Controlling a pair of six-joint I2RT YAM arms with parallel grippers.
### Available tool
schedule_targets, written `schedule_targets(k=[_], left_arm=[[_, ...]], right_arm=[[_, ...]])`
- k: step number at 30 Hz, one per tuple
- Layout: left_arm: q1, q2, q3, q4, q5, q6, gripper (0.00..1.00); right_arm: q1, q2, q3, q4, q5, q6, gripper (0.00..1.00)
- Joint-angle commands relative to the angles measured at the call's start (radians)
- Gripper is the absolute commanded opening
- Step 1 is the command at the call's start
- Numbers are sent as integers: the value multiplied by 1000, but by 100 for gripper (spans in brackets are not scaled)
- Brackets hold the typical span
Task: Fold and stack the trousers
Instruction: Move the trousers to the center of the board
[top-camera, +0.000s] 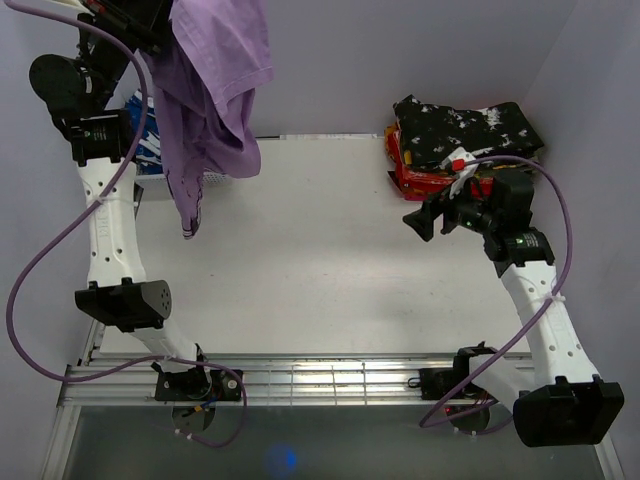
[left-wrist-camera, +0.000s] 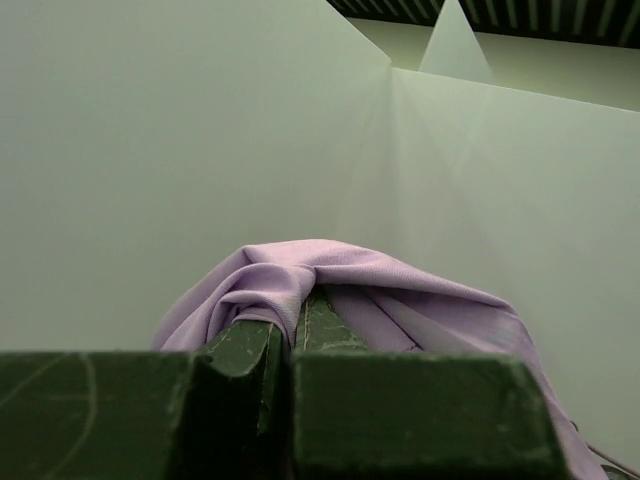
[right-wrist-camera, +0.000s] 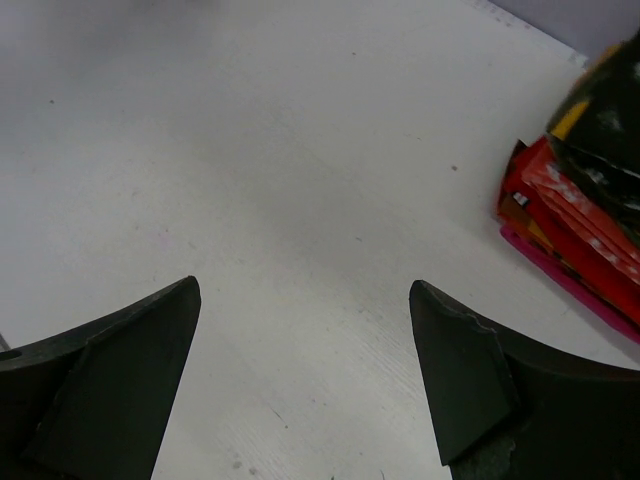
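Overhead, the lilac fabric trousers (top-camera: 215, 90) hang bunched at 11 o'clock above the white surface (top-camera: 320, 280). Left wrist: my left tool (left-wrist-camera: 292, 335) pinches only a thin fold, which could slip free. Right wrist: my right tool (right-wrist-camera: 305, 330) gapes empty, with the red-and-black folded stack (right-wrist-camera: 570, 215) at 3 o'clock.

In the top view the light is bright and even, the white table (top-camera: 320, 260) shows only soft, faint shadows, and the metal rail (top-camera: 330, 378) at the bottom of the frame shines with glare. The left wrist view is dimmer and looks green, and the left gripper (left-wrist-camera: 291, 325) at the bottom is dark and fuzzy, while the purple trousers (left-wrist-camera: 330, 270) look sharper. In the right wrist view the table is bright, the right gripper (right-wrist-camera: 305, 370) is nearly black, and the folded stack (right-wrist-camera: 570, 200) at the right edge is blurry.
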Motion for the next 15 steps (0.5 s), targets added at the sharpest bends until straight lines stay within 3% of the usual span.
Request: schedule_targets(k=[1, 8, 10, 15], left_arm=[[-34, 6, 120, 29, -24, -47, 0], [-81, 18, 201, 25, -33, -21, 0], [-87, 12, 186, 25, -33, -19, 0], [-90, -25, 125, 25, -31, -28, 0]], right_arm=[[104, -25, -70, 290, -48, 16, 90], [423, 151, -66, 660, 69, -39, 90], [471, 241, -52, 802, 116, -41, 90], [566, 509, 127, 934, 126, -22, 90]])
